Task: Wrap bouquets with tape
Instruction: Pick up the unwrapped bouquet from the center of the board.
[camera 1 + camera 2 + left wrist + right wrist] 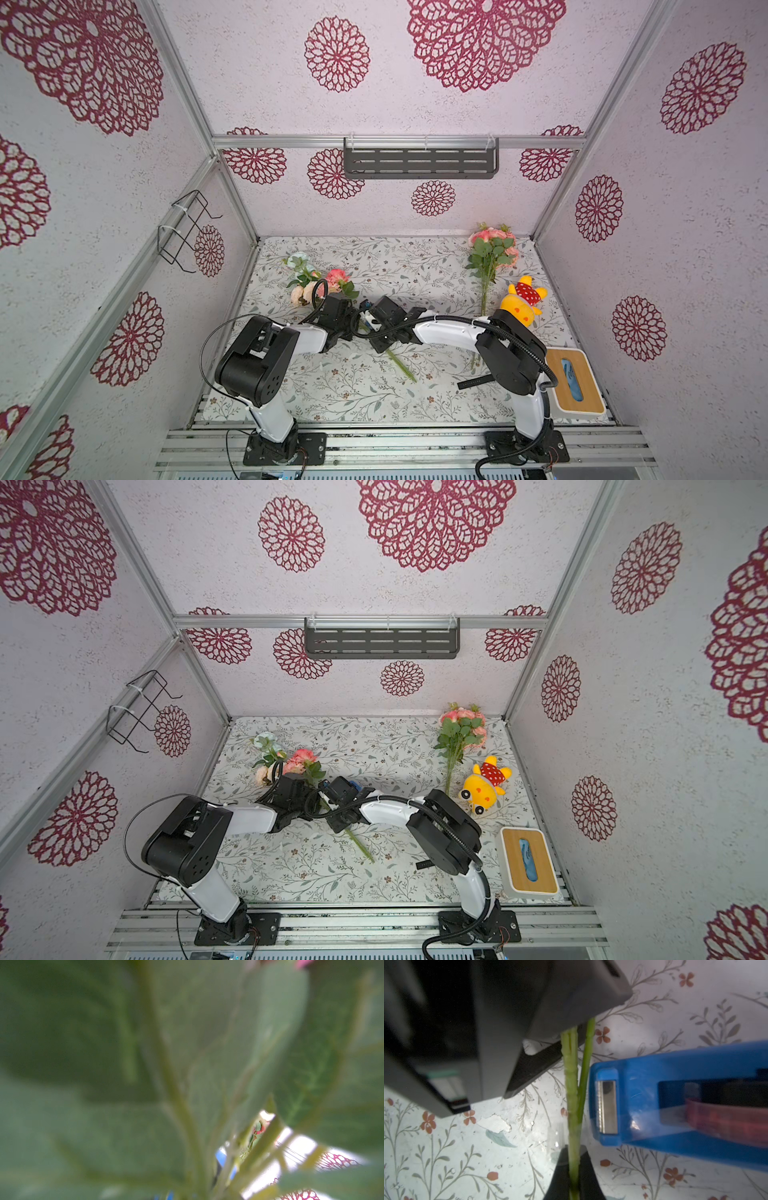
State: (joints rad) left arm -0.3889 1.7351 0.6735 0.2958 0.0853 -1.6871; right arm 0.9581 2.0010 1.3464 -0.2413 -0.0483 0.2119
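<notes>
Your right gripper (pixel 574 1178) sits closest in its wrist view, its two black fingers (pixel 560 1178) pinched on the green stems (pixel 572 1095) that run between them. Just beside those stems is the blue tape dispenser (pixel 654 1076), its serrated cutter facing them and the dark red tape roll (pixel 726 1120) in its well. Further along, your left gripper (pixel 566 1039) covers the stems. You cannot tell whether it is spread or pressing, and its own wrist view is filled with blurred leaves (pixel 228 1043). In both top views the two grippers meet over the floral table (pixel 332 390), on the near bouquet (pixel 337 277), whose blooms point toward the left wall. The second bouquet (pixel 492 249) lies well apart at the far right corner, with a yellow plush toy (pixel 521 303) near its stems.
</notes>
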